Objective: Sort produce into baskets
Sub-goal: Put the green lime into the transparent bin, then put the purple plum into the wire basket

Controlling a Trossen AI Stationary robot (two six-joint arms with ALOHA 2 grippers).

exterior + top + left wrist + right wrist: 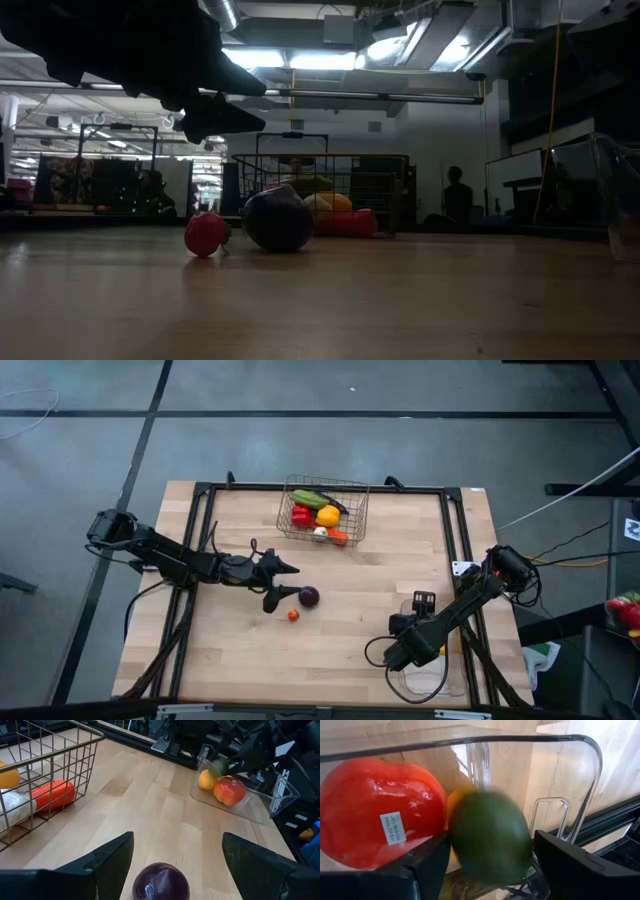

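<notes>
The left gripper [290,581] has its two fingers [107,857] spread wide with nothing between them, poised over the middle of the bench [240,650]. Just beyond the fingertips lies the purple fruit [160,881], its lower part cut off in the left wrist view; a small red-orange fruit [293,615] sits just beside it, toward the bench's front edge.

The right gripper [492,857] hangs over the clear tray [280,792] near the bench's front right corner. Its fingers stand apart, and a green fruit [490,837] shows blurred between them; whether they touch it cannot be told. In the tray beside it lie a large red fruit [377,827] with a sticker and a yellow one [206,779], mostly hidden in the right wrist view. From above, the arm covers most of the tray.

The wire basket [352,510] stands at the bench's rear edge, holding red, yellow, green, orange and whitish produce, partly overlapping and hard to separate.
</notes>
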